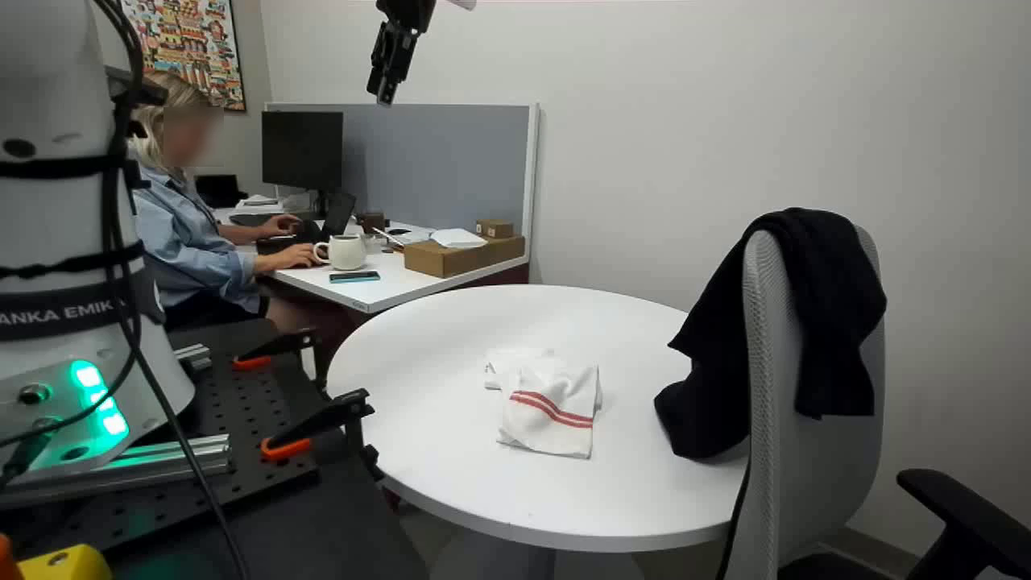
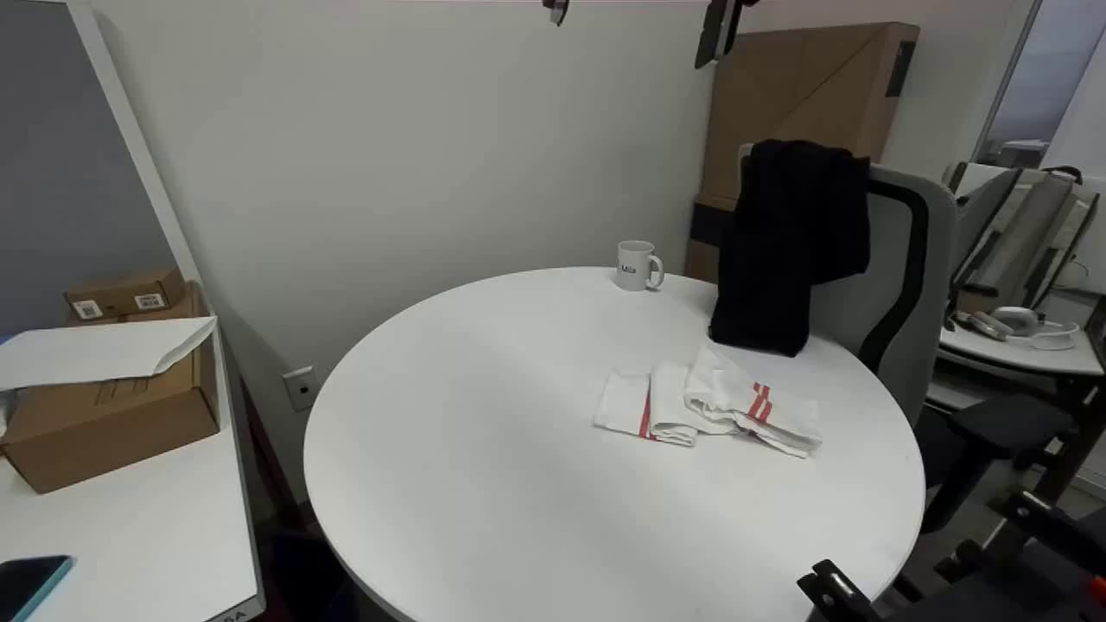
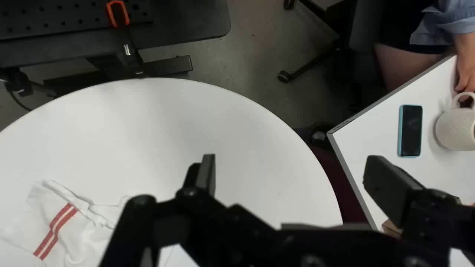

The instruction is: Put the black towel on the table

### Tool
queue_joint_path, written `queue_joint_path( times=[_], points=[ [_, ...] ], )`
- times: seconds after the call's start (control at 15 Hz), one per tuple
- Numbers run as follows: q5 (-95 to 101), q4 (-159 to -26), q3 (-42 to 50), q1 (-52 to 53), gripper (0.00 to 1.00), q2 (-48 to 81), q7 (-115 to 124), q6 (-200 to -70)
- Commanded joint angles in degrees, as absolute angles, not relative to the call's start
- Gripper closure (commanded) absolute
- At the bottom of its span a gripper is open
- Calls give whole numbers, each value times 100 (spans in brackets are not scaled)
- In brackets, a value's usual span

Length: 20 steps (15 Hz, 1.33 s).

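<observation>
- nearest the lens in the wrist view: the pincer (image 3: 291, 174), dark, blocky, hard-edged
- black towel (image 1: 834, 306): soft, plain, matte, draped over the mesh-backed chair (image 1: 842, 467), lower than the pincer and well apart from it; one end hangs by the round table (image 1: 427, 395), whether touching i cannot tell
- table top: smooth, glossy, white, beneath the pincer
- white cloth (image 1: 556, 383): rumpled, red-striped, lying on the table, below the pincer
- white mug (image 2: 633, 268): cylindrical, near the table's rim, below the pincer
- arm (image 1: 48, 209): pale, smooth column strapped in black; the pincer hangs over the table, fingertips downward, leaning slightly in an exterior view
- fingers (image 3: 207, 174): wide apart, tabletop showing in the gap between them
</observation>
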<state>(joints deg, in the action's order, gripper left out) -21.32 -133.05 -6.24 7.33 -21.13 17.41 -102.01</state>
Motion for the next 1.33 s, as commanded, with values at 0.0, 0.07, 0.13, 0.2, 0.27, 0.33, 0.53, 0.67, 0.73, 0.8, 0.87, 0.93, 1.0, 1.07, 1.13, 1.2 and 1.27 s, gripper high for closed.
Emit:
queue_joint_path(
  times=[0.0, 0.07, 0.13, 0.2, 0.27, 0.33, 0.53, 0.67, 0.73, 0.8, 0.87, 0.93, 1.0, 1.07, 1.13, 1.2, 1.27],
  points=[
    [-2151, -13294, -690, 656, 0, -2115, 1721, -10187],
    [-1971, -13287, -739, 605, 0, -2133, 1791, -10343],
    [-1828, -13247, -755, 566, 0, -2122, 1792, -10401],
    [-1614, -13171, -769, 495, 0, -2101, 1831, -10508],
    [-1434, -13148, -780, 442, 0, -2106, 1867, -10647],
    [-1130, -13090, -795, 348, 0, -2105, 1939, -10841],
    [-381, -12924, -783, 75, 0, -2024, 2288, -11244],
    [-70, -12854, -731, -141, 0, -1910, 2565, -11736],
    [63, -12836, -708, -262, 0, -1809, 2730, -12066],
    [221, -12827, -709, -375, 0, -1726, 2919, -12353],
    [328, -12815, -659, -498, 0, -1571, 3061, -12748],
    [492, -12809, -649, -615, 0, -1455, 3268, -13086],
    [716, -12793, -606, -761, 0, -1291, 3424, -13455],
    [983, -12769, -610, -888, 0, -1165, 3699, -13741],
    [1427, -12740, -584, -1058, 0, -1013, 3946, -13967],
    [1877, -12700, -560, -1197, 0, -892, 4254, -14093],
    [2343, -12670, -503, -1320, 0, -790, 4573, -14158]
  ],
)
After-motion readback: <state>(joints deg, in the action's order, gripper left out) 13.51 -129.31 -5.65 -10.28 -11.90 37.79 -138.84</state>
